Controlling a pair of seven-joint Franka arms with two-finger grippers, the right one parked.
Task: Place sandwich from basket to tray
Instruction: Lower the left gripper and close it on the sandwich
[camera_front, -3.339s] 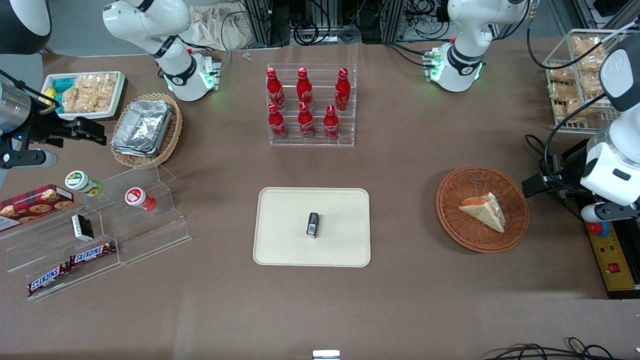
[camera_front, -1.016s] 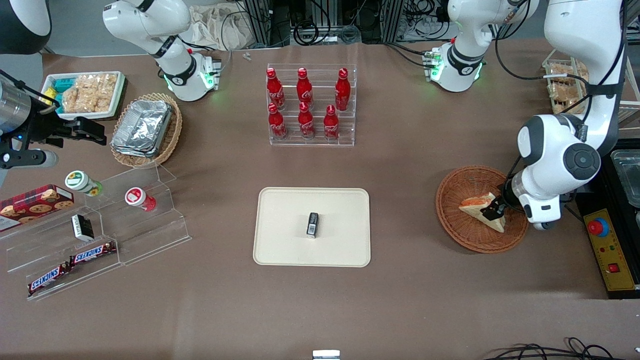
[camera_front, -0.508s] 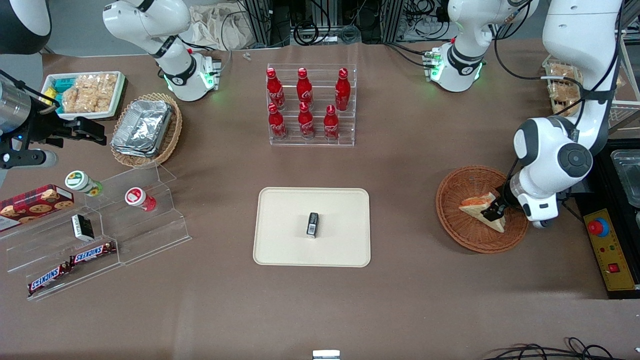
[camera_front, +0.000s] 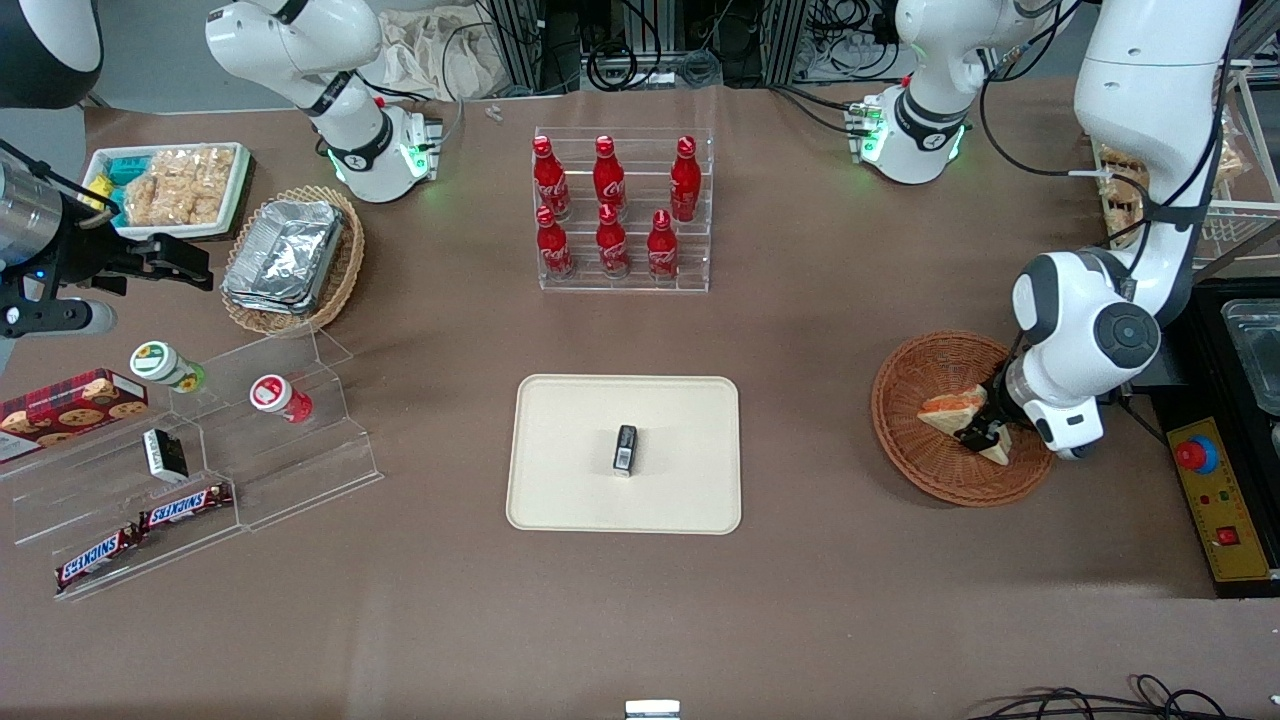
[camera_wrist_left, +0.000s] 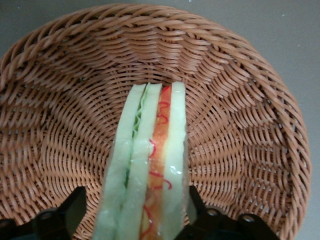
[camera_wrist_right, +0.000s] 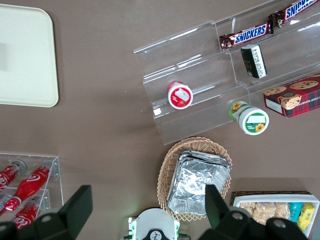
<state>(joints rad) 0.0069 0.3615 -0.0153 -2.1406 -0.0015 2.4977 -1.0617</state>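
The sandwich (camera_front: 950, 408), a wrapped wedge of white bread with orange and green filling, lies in the round reddish-brown wicker basket (camera_front: 930, 470) toward the working arm's end of the table. My left gripper (camera_front: 985, 432) is down in the basket and open, one finger on each side of the sandwich's wide end. In the left wrist view the sandwich (camera_wrist_left: 150, 165) stands on edge between the gripper (camera_wrist_left: 135, 205) fingers. One finger (camera_wrist_left: 196, 202) is close against the bread, while wicker of the basket (camera_wrist_left: 60, 100) shows between the bread and the other. The cream tray (camera_front: 570, 420) lies mid-table.
A small black object (camera_front: 625, 449) rests on the tray. A clear rack of red bottles (camera_front: 622, 210) stands farther from the camera than the tray. Clear stepped shelves with snacks (camera_front: 200, 450), a foil-filled oval basket (camera_front: 290, 258) and a white snack tray (camera_front: 170, 185) lie toward the parked arm's end.
The left arm came in from the table's edge and lowered its gripper into the basket. Over the last second the gripper slid slightly along the sandwich toward the tray. The sandwich has not moved.
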